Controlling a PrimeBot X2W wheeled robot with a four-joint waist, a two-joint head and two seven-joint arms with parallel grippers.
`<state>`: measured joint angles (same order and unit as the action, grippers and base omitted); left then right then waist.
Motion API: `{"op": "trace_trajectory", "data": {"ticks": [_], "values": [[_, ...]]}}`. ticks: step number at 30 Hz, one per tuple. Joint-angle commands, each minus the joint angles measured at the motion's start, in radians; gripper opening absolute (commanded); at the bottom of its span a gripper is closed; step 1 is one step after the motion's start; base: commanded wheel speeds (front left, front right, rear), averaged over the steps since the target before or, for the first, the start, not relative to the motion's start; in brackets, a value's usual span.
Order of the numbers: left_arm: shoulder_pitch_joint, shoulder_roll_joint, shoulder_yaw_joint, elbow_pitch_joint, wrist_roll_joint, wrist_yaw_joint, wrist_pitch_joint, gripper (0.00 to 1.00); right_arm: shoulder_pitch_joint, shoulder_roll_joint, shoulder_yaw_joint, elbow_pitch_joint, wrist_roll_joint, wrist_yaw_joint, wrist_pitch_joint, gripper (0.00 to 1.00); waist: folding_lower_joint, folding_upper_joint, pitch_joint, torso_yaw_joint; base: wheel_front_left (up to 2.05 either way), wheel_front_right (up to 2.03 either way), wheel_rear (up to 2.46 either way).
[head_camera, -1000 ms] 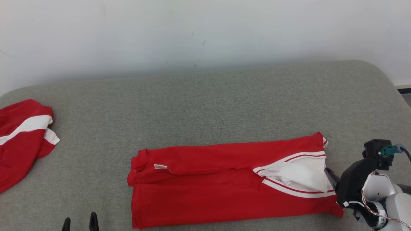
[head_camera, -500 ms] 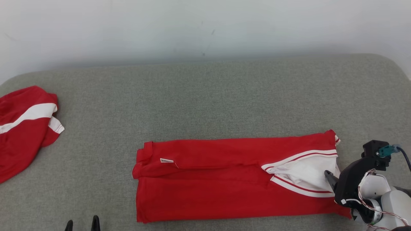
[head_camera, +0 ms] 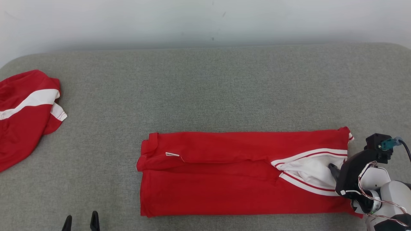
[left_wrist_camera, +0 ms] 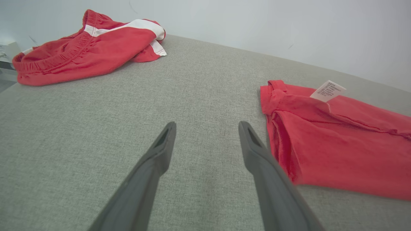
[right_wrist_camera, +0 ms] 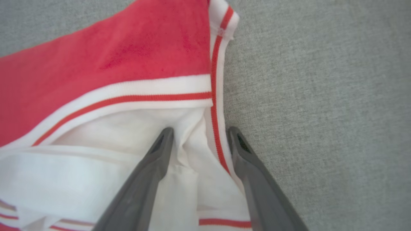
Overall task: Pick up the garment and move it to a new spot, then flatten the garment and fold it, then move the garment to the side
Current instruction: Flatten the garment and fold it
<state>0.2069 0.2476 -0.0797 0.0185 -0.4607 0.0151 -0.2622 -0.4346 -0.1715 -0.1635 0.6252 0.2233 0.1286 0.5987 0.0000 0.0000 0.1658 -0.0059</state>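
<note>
The folded red garment (head_camera: 224, 179) lies on the grey cushion (head_camera: 205, 89) before me. Its long axis runs left to right, with the white-trimmed end toward my right. My right pincer (right_wrist_camera: 199, 130) is spread, its tips straddling a ridge of white cloth there. My left pincer (left_wrist_camera: 207, 126) is spread too.

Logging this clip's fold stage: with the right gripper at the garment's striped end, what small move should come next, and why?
Probably close the right gripper. Its fingers stand apart, one over the white cloth, one just outside the striped edge of the red garment, so that edge lies between them, ready to pinch.
</note>
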Motion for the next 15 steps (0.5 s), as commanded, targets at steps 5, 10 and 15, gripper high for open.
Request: {"op": "trace_trajectory", "data": {"ticks": [5,10,15], "values": [[-0.013,0.004,0.004,0.015,-0.004,-0.006,0.0,1.0,0.012,-0.005,0.029,0.04,0.017,0.002,0.008,0.0,0.0,0.0,0.0,0.004,0.0,0.0,0.0],[-0.014,0.0,0.01,0.026,-0.01,-0.013,-0.001,1.0,-0.002,-0.043,-0.023,0.01,-0.013,0.0,-0.054,0.0,0.0,0.0,-0.016,-0.007,0.0,0.0,0.0],[-0.009,-0.002,0.019,0.026,-0.008,-0.013,-0.002,1.0,-0.001,-0.068,-0.072,-0.01,-0.04,0.0,-0.072,0.0,0.0,0.0,-0.026,-0.018,0.0,0.0,0.0]]}}
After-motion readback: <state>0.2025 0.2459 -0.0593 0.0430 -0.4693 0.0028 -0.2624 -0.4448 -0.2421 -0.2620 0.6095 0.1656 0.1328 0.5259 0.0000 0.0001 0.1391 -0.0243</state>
